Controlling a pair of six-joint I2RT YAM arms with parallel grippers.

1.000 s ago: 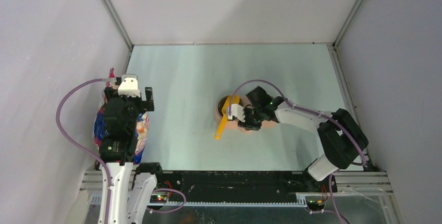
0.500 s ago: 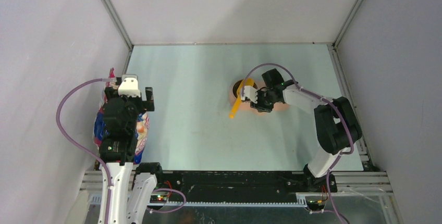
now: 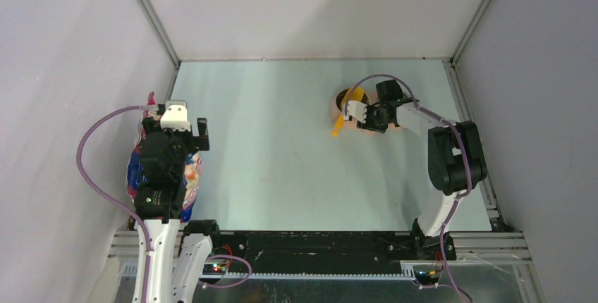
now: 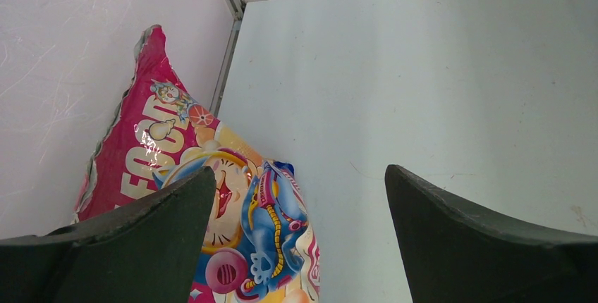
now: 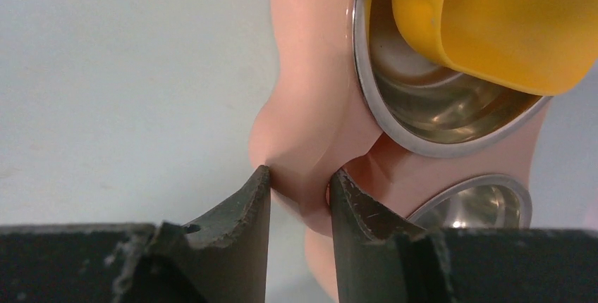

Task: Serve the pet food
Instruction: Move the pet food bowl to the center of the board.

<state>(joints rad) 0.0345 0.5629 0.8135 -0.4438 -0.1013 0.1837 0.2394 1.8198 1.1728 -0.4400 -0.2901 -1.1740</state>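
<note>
My right gripper (image 5: 302,172) is shut on the rim of a pink feeder (image 5: 310,70) that holds two steel bowls (image 5: 423,116). A yellow scoop (image 5: 508,21) rests in the nearer bowl, its handle sticking out over the table (image 3: 338,128). From above, the feeder (image 3: 334,111) and the right gripper (image 3: 367,116) are right of the table's middle. My left gripper (image 4: 300,172) is open and empty, hovering over the pink-and-blue bag (image 4: 176,148) at the left wall. The pet food is hidden; no kibble shows in the bowls.
The bag (image 3: 192,183) leans against the left wall beside the left arm. White walls enclose the pale table (image 3: 282,169) on three sides. The right arm's forearm (image 3: 451,155) stands near the table's right edge.
My right gripper has moved the feeder, with the scoop in it, away from the middle toward the right. The left arm has stayed still.
</note>
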